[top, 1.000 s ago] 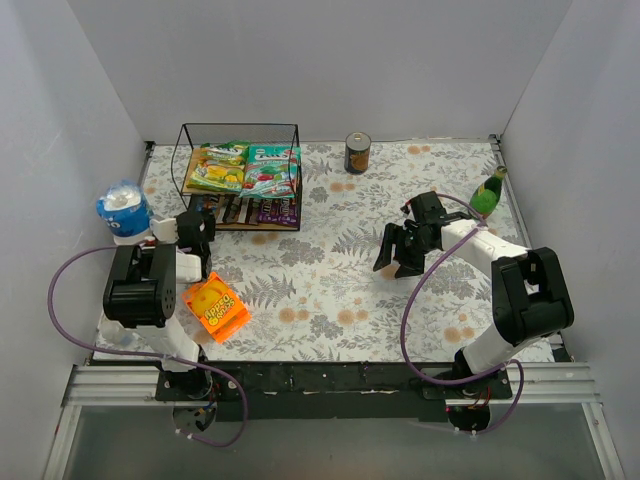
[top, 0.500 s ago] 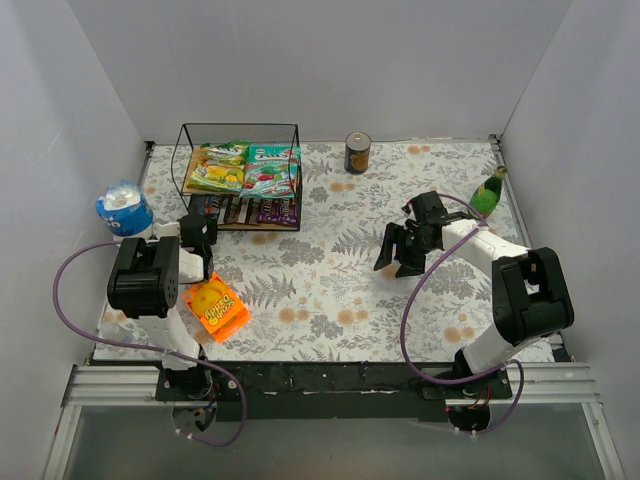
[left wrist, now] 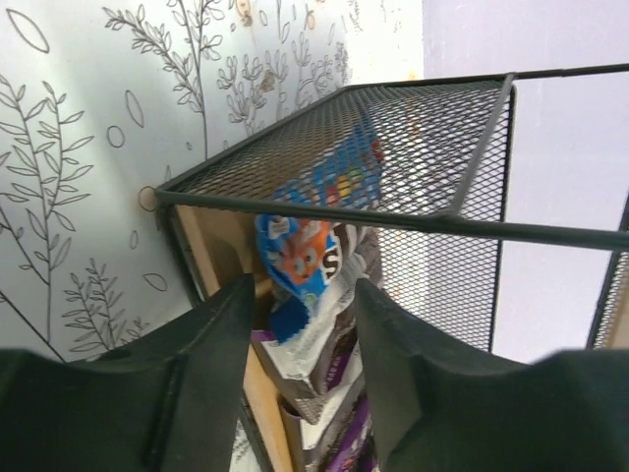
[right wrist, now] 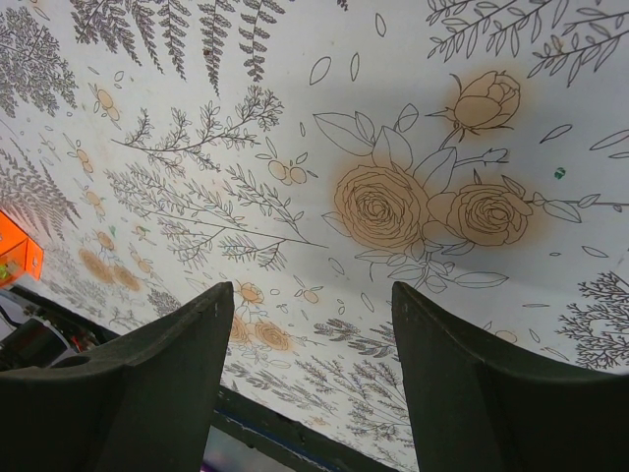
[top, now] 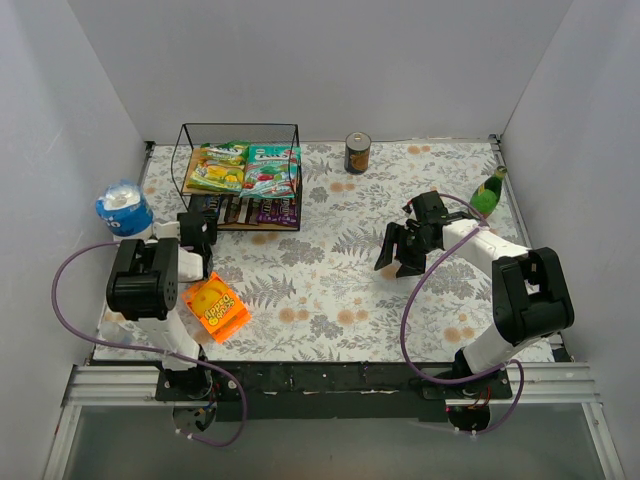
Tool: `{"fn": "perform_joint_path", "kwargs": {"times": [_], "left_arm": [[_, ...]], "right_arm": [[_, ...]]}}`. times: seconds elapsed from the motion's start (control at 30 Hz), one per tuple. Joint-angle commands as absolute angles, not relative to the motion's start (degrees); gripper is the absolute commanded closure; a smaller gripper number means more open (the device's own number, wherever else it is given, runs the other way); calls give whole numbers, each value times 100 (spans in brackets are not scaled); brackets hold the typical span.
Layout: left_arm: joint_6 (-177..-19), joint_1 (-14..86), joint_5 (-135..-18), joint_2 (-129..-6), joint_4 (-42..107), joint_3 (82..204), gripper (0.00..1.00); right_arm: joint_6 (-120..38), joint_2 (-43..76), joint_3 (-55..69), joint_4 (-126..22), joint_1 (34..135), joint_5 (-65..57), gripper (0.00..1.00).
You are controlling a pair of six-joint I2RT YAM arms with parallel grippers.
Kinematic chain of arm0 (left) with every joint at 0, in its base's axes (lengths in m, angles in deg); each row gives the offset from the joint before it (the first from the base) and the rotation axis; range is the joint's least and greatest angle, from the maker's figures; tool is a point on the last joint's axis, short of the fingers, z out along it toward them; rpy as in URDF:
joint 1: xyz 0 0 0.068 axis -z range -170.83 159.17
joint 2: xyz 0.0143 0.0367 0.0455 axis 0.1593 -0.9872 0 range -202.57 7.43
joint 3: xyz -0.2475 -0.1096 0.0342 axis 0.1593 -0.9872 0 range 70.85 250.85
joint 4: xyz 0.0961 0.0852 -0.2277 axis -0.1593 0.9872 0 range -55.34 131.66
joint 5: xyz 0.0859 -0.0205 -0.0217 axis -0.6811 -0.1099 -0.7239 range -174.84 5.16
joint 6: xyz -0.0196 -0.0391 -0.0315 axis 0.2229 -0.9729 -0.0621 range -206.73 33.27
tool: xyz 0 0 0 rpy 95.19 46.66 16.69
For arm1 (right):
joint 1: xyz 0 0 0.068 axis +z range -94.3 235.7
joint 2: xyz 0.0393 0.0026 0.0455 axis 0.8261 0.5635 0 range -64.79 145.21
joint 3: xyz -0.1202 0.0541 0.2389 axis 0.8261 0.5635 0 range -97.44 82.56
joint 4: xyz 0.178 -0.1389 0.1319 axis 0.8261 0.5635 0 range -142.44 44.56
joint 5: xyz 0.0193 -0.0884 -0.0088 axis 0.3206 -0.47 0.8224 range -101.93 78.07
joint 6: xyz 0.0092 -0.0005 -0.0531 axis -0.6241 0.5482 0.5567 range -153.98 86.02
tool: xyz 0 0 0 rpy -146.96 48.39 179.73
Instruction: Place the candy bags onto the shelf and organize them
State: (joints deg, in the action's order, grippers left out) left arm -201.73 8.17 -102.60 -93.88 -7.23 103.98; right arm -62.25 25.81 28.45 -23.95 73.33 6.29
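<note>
The shelf [top: 240,126] stands at the back left. A yellow-green candy bag [top: 218,168] and a teal one [top: 272,170] lie on its top board, and small purple and brown packets [top: 255,210] line the lower board. My left gripper [top: 197,228] is at the shelf's near left corner. In the left wrist view its jaws [left wrist: 305,295] stand open around a blue packet [left wrist: 295,261] that rests under the mesh top [left wrist: 393,138] against purple packets [left wrist: 334,433]. My right gripper [top: 398,255] hovers open over the tablecloth at centre right, with nothing in it [right wrist: 313,295].
An orange flat package [top: 216,307] lies near the left arm's base and shows at the edge of the right wrist view [right wrist: 15,251]. A can [top: 357,153] stands at the back centre, a green parrot figure [top: 488,192] at the right, a blue-white tub [top: 123,208] at the left wall.
My left gripper's jaws have parted, letting go of the blue packet at the shelf's lower tier. The left arm has barely moved. The right arm has not moved.
</note>
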Motion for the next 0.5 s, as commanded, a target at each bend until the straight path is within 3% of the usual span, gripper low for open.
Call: {"fn": "perform_joint_path", "kwargs": {"times": [0.0,0.17,0.47], "left_arm": [[-25012,820,-10417,-8855,-393,10557,52],[-24757,829,-10400,-8372,151,10601,44],[-24916,1443,-10628,-7089,3039,10934,32]], "right_arm": [[-6149,2486,2780,-2440,7293,732,28],[-6201,2433,2833,-2467,7275,714,27],[-6272,2275,2842,-2511,7258,644,27]]}}
